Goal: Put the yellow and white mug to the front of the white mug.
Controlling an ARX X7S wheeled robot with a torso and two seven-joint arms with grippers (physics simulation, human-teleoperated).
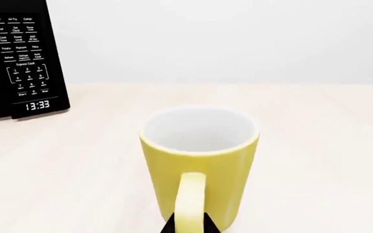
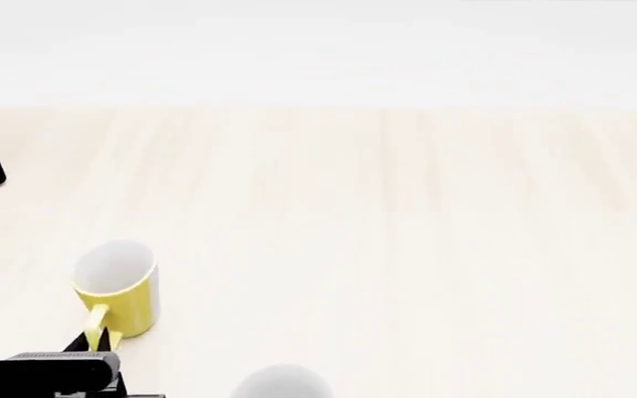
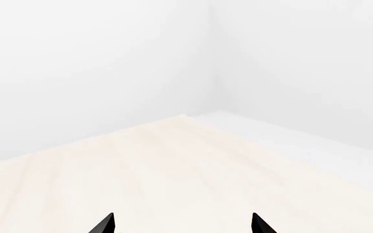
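While the left pincer [image 2: 95, 338] pinches the handle of the yellow and white mug [image 2: 119, 290] just ahead of it on the counter [image 2: 407, 232], the white mug [image 2: 279, 383] sits beside; the right pincer [image 3: 183, 224] is spread.

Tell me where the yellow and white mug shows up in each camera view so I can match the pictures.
Left wrist view: the yellow and white mug sits at lower center, handle toward the camera, between the left tool's tips.
Head view: lower left, on the wooden table, just ahead of the left tool.
Right wrist view: not in it; only bare table and walls.
Shared landmark: the black microwave, at the left edge in the left wrist and head views.
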